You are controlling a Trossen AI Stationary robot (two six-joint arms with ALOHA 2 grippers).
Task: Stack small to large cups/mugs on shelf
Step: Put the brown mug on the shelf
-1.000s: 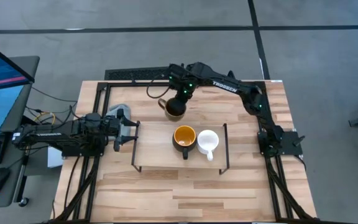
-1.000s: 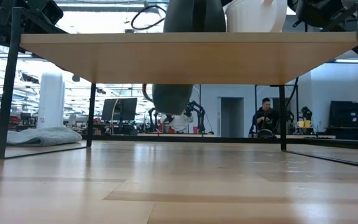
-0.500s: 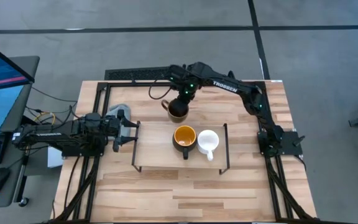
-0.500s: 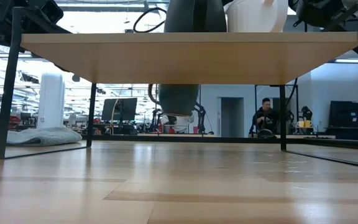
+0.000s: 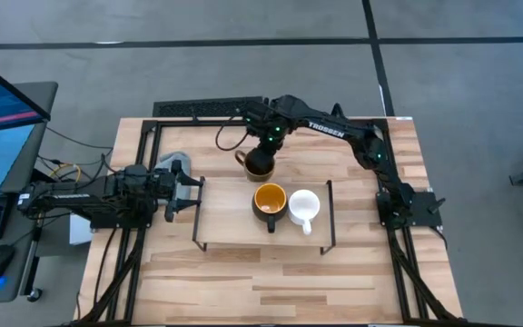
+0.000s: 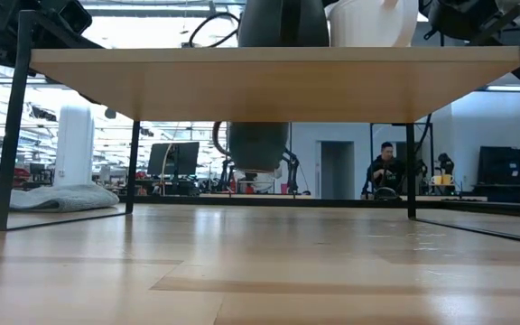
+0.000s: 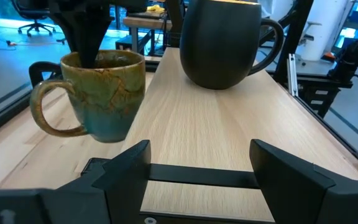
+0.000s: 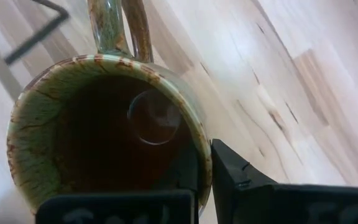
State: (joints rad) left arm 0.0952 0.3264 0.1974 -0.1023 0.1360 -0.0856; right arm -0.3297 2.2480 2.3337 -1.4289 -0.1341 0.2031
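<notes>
Clearly the olive mug is glazed ceramic: stiff, weighty, slick and breakable. It hangs behind the shelf, where the dark mug and white mug stand. The right gripper is clamped on its rim, one finger inside, a sound hold. The left wrist view and the low view show it clear of the tabletop. The left gripper waits with fingers apart at the shelf's end.

In the low view the shelf hides the olive-brown mug's upper part. The picture's top edge crops the dark mug and white mug.
</notes>
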